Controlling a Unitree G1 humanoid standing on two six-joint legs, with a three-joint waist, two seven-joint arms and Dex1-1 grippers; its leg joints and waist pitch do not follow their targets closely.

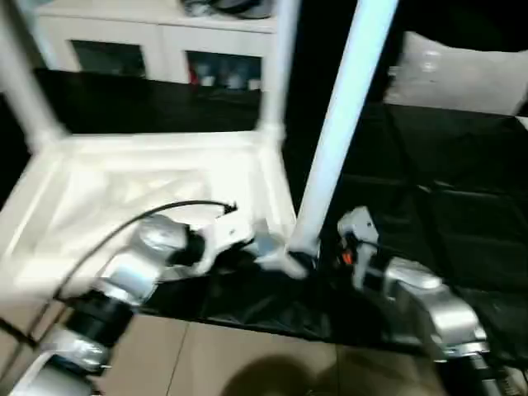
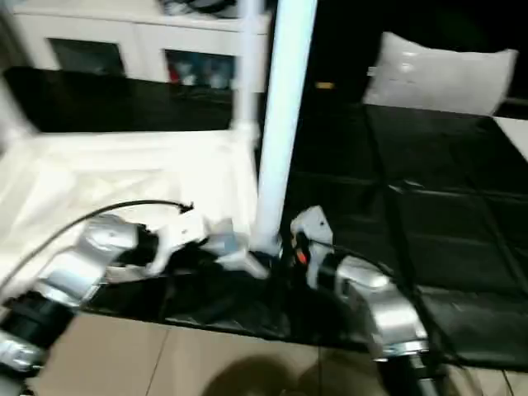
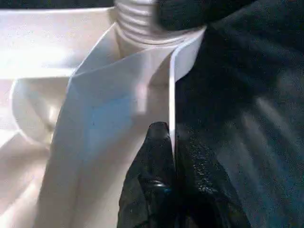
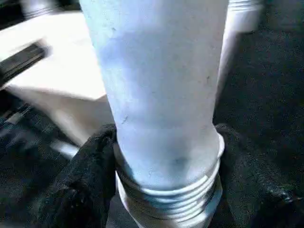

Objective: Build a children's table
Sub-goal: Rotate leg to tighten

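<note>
The white table top [image 1: 124, 190] lies upside down on a black surface, ribbed side up. Two white legs [image 1: 279, 66] stand upright in its far corner sockets. A third leg [image 1: 342, 124] stands slightly tilted at the near right corner, its threaded end [image 4: 166, 199] at the socket. My right gripper [image 4: 166, 156] is shut on this leg just above the thread, one black finger [image 4: 90, 171] on each side. My left gripper [image 3: 168, 137] is shut on the table top's thin rim [image 3: 173, 85] beside that corner.
A white cabinet with glass doors [image 1: 148, 41] stands behind the table top. A grey-white pillow [image 1: 462, 74] lies at the back right on the black surface [image 1: 445, 198]. Tiled floor [image 1: 247, 363] shows at the near edge. A black cable [image 1: 140, 216] arcs over my left forearm.
</note>
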